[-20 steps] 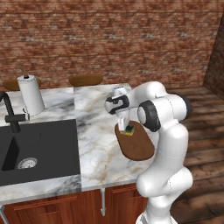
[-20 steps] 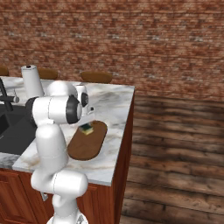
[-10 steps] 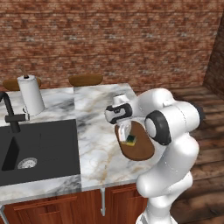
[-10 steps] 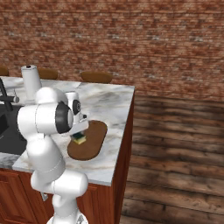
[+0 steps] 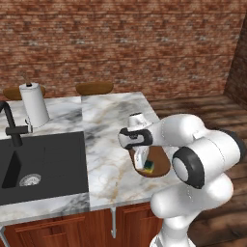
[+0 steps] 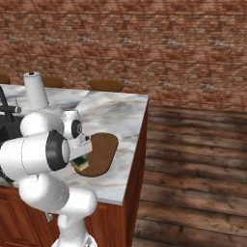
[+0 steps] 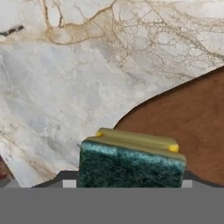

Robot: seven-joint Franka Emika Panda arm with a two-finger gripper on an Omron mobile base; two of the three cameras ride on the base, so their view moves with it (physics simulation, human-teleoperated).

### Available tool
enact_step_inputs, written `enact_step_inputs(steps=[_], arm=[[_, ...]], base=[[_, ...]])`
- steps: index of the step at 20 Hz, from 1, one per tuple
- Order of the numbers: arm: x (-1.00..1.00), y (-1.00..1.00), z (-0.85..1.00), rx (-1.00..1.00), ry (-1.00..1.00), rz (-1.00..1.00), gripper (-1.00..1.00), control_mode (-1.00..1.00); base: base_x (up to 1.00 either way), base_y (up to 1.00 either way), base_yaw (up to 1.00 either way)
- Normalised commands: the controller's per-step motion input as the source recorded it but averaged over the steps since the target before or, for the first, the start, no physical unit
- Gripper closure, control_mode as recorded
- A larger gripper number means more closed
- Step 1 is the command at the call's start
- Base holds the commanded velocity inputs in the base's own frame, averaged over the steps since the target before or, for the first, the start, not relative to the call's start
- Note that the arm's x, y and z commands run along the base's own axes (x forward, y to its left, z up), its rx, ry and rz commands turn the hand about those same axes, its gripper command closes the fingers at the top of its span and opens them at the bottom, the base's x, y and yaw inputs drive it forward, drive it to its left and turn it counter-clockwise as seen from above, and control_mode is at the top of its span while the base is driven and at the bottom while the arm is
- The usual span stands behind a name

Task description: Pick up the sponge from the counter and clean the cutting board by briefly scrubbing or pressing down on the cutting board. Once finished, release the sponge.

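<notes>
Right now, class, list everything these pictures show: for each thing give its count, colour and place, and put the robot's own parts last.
Sponge: one, yellow with dark green scrub face, on the near end of the cutting board, between the gripper's fingers.
Cutting board: one, dark brown, on the counter near its right edge.
Counter: one, white marble with tan veining, over reddish-brown cabinets.
Sink: one, black, set in the counter's left part.
Faucet: one, black, behind the sink.
Paper towel roll: one, white, upright at the counter's back.
Stools: brown seats behind the counter; count unclear.
Brick wall: red-brown, behind.
Gripper: one, white, shut on the sponge.
</notes>
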Motion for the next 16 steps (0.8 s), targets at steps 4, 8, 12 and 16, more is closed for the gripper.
enact_step_inputs(steps=[4,8,12,16], arm=[[-0.87,0.13,-0.1,0.0,0.0,0.0,1.0,-1.0],[-0.41,0.64,0.07,0.0,0.05,0.02,1.0,-1.0],[0.02,0.94,0.25,0.0,0.13,0.0,1.0,-1.0],[0.19,0.89,0.1,0.0,0.14,0.0,1.0,-1.0]], base=[[0.0,0.0,0.0],[0.0,0.0,0.0],[0.0,0.0,0.0],[0.0,0.0,0.0]])
